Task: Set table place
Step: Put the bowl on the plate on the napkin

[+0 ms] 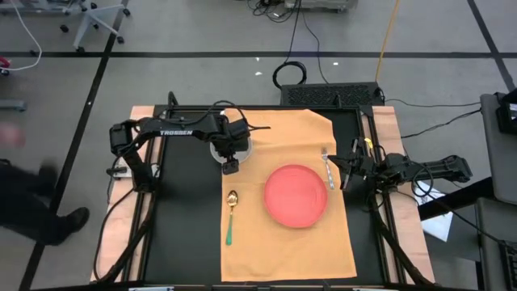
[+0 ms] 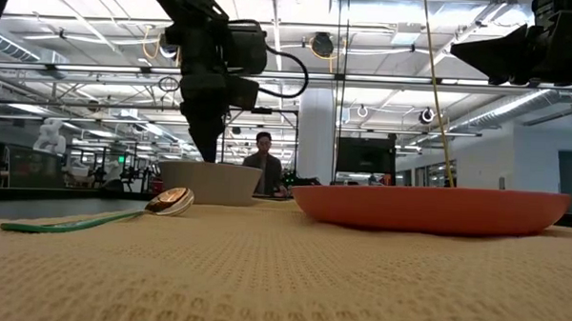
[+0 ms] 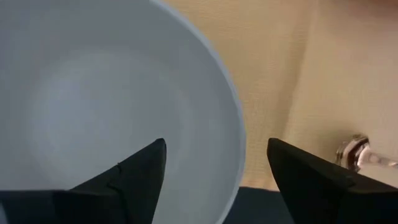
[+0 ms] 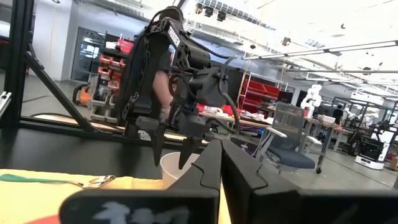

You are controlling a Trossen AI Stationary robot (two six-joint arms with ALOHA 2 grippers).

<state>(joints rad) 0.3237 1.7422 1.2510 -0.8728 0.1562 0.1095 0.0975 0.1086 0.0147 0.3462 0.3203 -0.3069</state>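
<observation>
The table place (image 1: 283, 234), a large orange-tan cloth mat, covers the middle and right of the black tabletop (image 1: 186, 234). Its near edge reaches the table's front. Its far right corner is cut at a slant at about 1 o'clock from the plate. A broad strip of bare tabletop lies open at 9 o'clock of the mat, and a narrow strip at 3 o'clock.

On the mat the round red plate (image 1: 296, 195) sits a little right of centre; nothing shows in it. A spoon with a green handle (image 1: 230, 217) lies at 9 o'clock of the plate, near the mat's left edge, bowl end pointing to 12 o'clock. A fork (image 1: 328, 168) lies at 2 o'clock of the plate, just beside its rim. The near half of the mat, from 5 to 7 o'clock of the plate, is free cloth.

A white bowl (image 3: 112, 106) stands at 11 o'clock of the plate, on the mat's far left part; its inside shows nothing in it. The left gripper (image 1: 230, 166) hangs over the bowl's near rim with its fingers (image 3: 134, 171) spread wide, one inside the rim and one outside, clasping nothing.

The right gripper (image 1: 345, 171) waits at 3 o'clock of the plate, at the mat's right edge just beside the fork, with its fingers (image 4: 208, 171) pressed together and nothing between them.

A person (image 2: 264, 164) sits in the room beyond the table.
</observation>
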